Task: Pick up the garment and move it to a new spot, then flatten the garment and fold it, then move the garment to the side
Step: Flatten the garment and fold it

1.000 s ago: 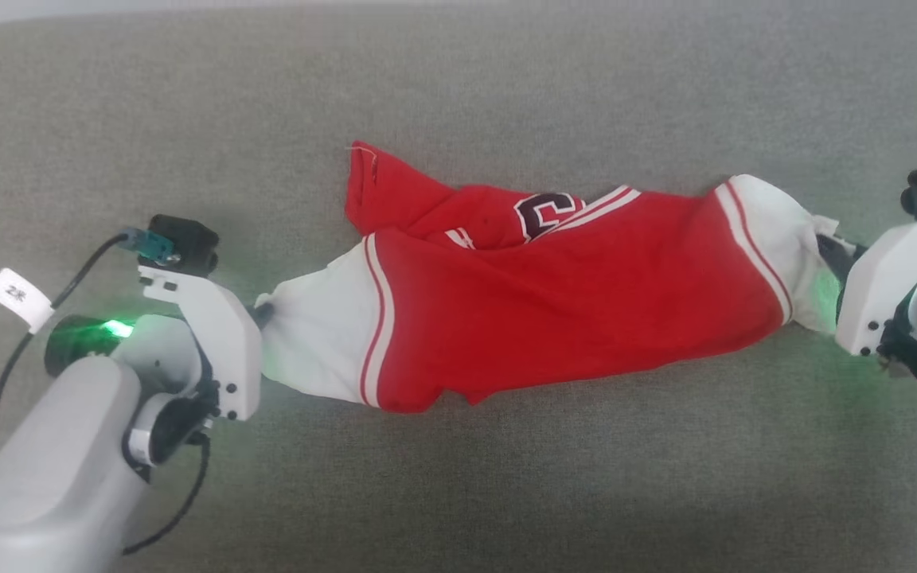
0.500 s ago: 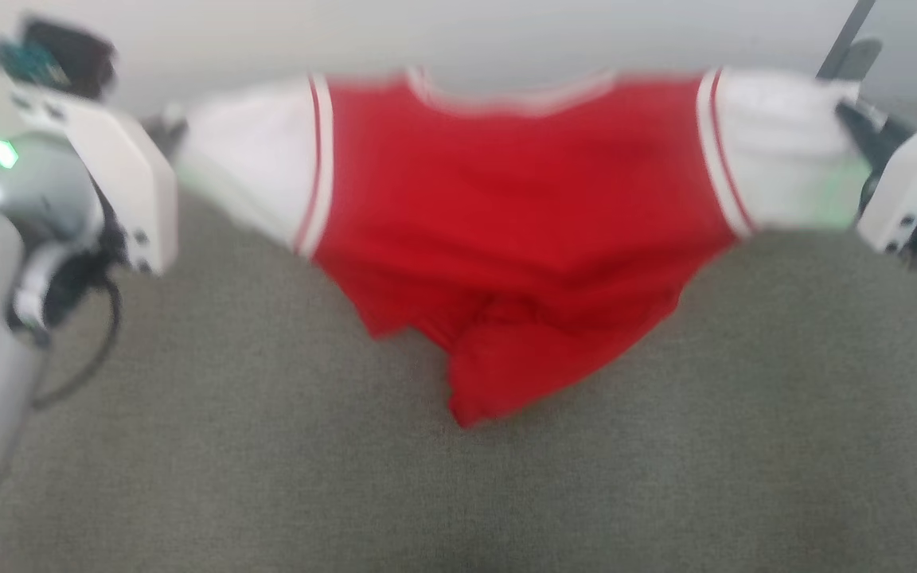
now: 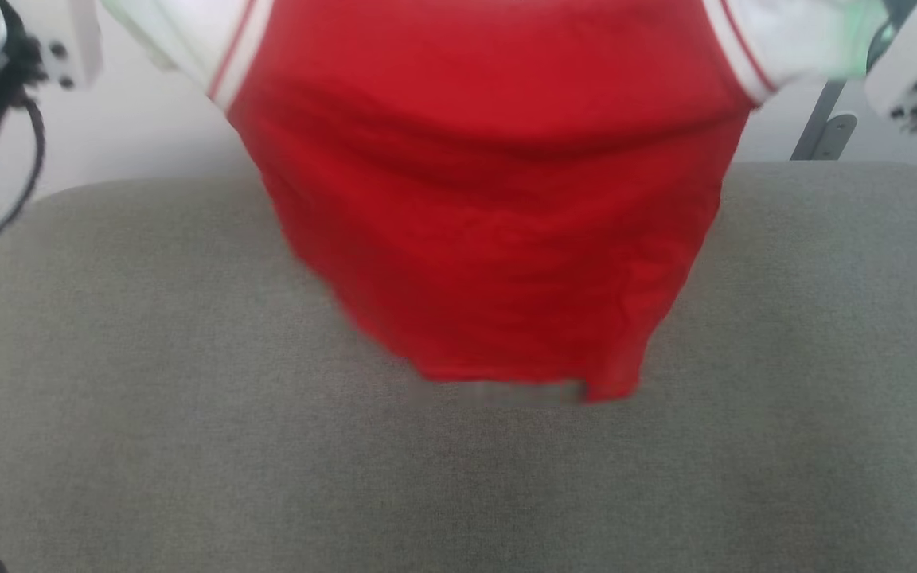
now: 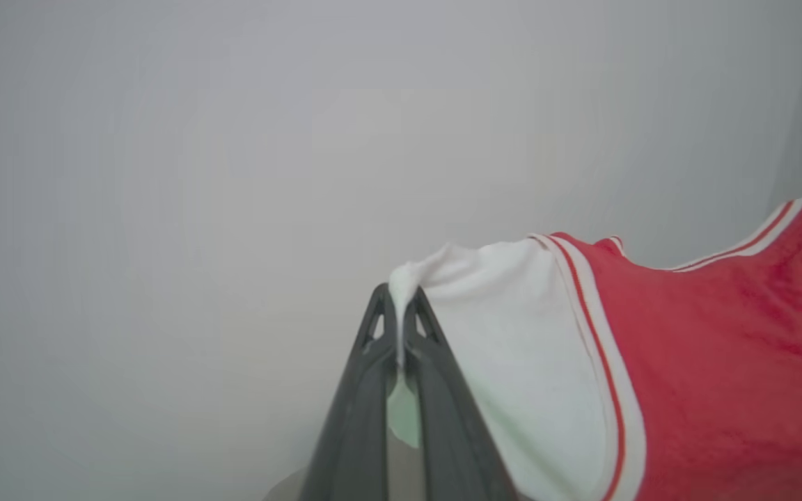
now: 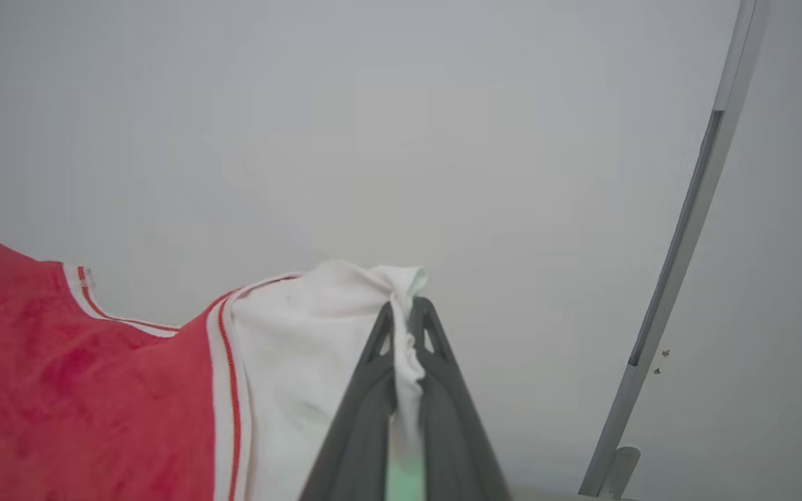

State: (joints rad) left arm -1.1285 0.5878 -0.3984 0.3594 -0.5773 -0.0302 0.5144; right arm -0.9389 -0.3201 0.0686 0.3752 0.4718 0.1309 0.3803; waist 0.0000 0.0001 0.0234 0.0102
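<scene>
The garment [image 3: 490,199], a red jersey with white sleeves and red-white striped trim, hangs spread between my two grippers above the grey surface [image 3: 148,414]. Its plain red side faces the head camera, and its hem hangs low near the surface. My left gripper [image 4: 398,303] is shut on the tip of one white sleeve [image 4: 512,334]. My right gripper [image 5: 404,309] is shut on the bunched tip of the other white sleeve [image 5: 317,334]. Both wrists sit at the top corners of the head view, left [image 3: 68,40] and right [image 3: 912,72].
A pale wall [image 3: 132,127] stands behind the grey padded surface. A slim metal post with a small foot [image 3: 825,127] rises at the back right, also in the right wrist view [image 5: 679,278]. A black cable [image 3: 25,183] hangs from my left arm.
Both arms have raised the garment off the grey surface, where it lay bunched a second ago; it now hangs stretched by its sleeves. The head camera has tilted up too.
</scene>
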